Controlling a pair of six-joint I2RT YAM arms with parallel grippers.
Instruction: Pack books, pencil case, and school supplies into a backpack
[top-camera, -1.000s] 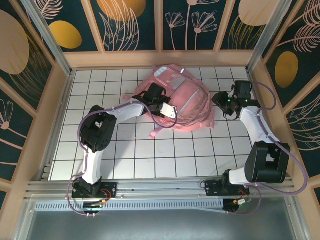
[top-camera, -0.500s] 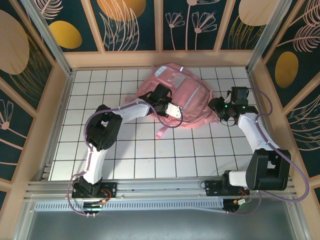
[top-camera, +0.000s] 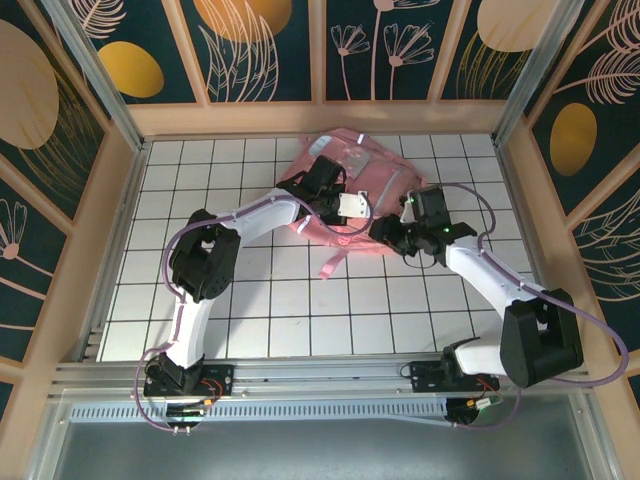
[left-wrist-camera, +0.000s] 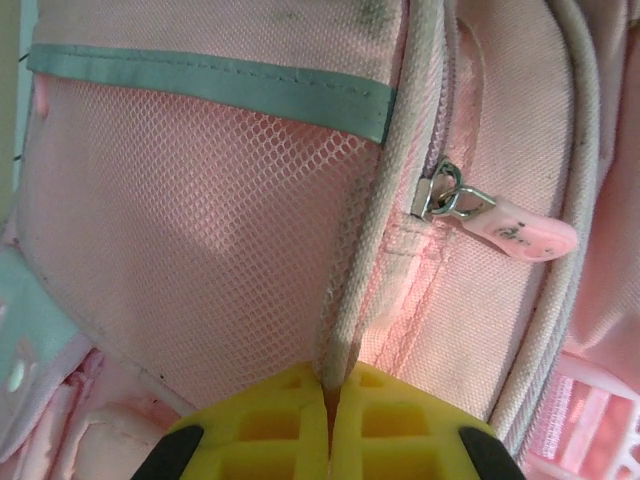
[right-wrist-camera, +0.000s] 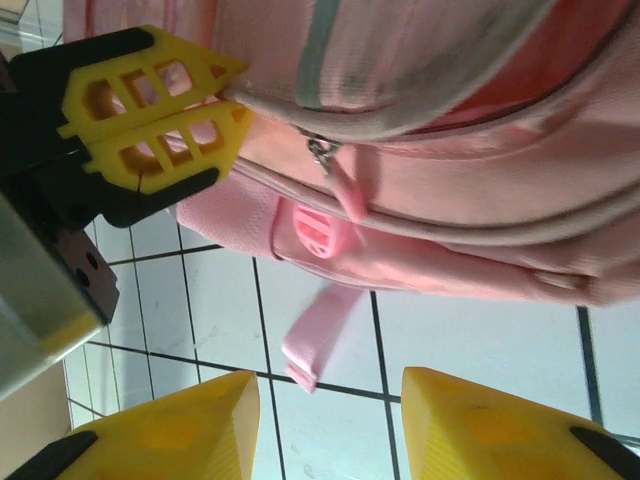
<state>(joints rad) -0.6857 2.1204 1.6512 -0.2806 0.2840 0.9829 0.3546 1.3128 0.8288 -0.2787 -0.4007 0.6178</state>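
Left fingers (left-wrist-camera: 270, 425) now clamped on backpack (left-wrist-camera: 200, 230) edge; right fingers (right-wrist-camera: 480, 420), moved in beside backpack, stand apart.

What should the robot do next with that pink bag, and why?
Probably the right gripper, jaws open, should ease forward onto the zipper pull and close. The left gripper is pinched on a seam of the backpack beside it, steadying the fabric for unzipping.

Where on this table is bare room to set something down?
The table is bare between the backpack and the left wall, across its near half between the arms, and in the far right corner. Crowded: the backpack's near edge, where left gripper and right gripper sit.
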